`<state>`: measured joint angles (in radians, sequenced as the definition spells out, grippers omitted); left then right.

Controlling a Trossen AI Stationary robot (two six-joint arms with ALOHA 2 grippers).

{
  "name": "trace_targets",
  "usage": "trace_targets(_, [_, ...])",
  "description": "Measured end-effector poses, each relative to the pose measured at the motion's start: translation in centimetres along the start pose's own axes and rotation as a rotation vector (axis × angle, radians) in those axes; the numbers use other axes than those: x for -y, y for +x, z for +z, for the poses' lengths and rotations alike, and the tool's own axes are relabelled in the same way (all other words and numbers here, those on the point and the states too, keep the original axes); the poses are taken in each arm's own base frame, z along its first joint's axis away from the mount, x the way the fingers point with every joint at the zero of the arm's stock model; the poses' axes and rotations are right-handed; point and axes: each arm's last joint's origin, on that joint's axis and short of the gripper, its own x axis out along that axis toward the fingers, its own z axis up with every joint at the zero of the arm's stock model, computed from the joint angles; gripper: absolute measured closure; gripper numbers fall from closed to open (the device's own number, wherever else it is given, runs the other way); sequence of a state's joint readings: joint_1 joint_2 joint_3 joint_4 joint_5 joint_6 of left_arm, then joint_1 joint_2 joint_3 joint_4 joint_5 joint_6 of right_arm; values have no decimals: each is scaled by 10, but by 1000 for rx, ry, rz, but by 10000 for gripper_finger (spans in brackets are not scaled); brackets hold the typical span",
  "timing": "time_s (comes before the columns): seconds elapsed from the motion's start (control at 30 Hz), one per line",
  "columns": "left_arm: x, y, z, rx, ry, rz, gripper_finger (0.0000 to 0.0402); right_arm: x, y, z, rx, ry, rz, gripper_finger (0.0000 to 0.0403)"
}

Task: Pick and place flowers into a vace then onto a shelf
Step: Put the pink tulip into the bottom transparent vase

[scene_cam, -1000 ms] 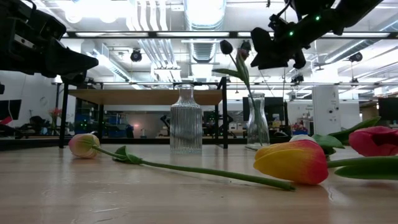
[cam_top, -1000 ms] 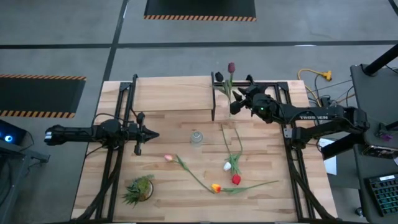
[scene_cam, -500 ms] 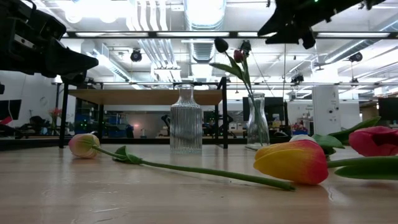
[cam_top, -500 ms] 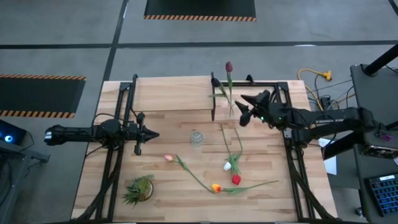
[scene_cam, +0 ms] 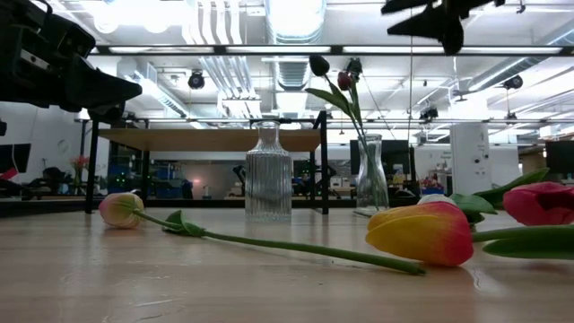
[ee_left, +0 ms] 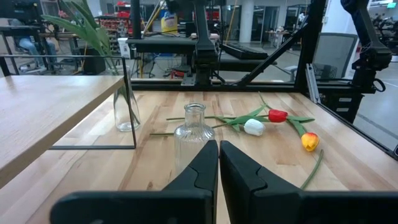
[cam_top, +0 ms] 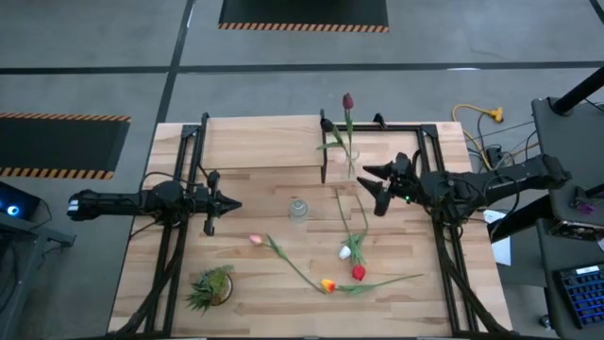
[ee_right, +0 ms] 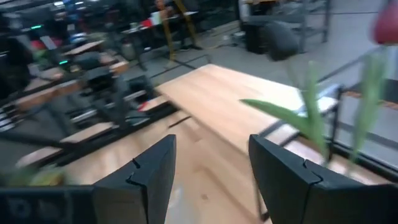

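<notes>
I see two glass vases on the table. The smooth vase (scene_cam: 371,175) stands beside the shelf (cam_top: 261,143), at its right-hand end, and holds one dark maroon tulip (cam_top: 347,101) and one black tulip with their stems leaning toward the far edge. The ribbed vase (cam_top: 298,209) stands near the table's middle, in front of the shelf, and holds nothing.

The other four flowers lie flat on the table. The pink tulip (cam_top: 255,240) lies just in front of the ribbed vase. The orange-yellow tulip (cam_top: 327,284), the red tulip (cam_top: 359,272) and the white tulip (cam_top: 345,252) lie close together toward the near right.

I read the right gripper (cam_top: 375,188) as open and holding nothing. It hangs above the table just right of the smooth vase, apart from it, its arm reaching in level from the right edge.

The left gripper (cam_top: 234,203) is closed with its fingers together, empty, hanging left of the ribbed vase and pointed toward it. A green tuft plant (cam_top: 210,287) sits at the near left.
</notes>
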<state>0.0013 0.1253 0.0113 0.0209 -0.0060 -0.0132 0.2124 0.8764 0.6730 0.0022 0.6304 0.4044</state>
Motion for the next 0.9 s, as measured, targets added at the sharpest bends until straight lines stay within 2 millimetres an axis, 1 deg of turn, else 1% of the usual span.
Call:
trace_targets(0.17, [0,0,0,0,0,0,402,-16,-5,1,-38,-16,124,209])
trace_targets(0.4, [0,0,0,0,0,0,402,-41,-1,-18,-131,-63,210,209])
trace_targets(0.67, [0,0,0,0,0,0,402,-84,21,-39,-226,-146,238,215])
trace_targets(0.9, [0,0,0,0,0,0,402,-130,49,-63,-295,-214,244,224])
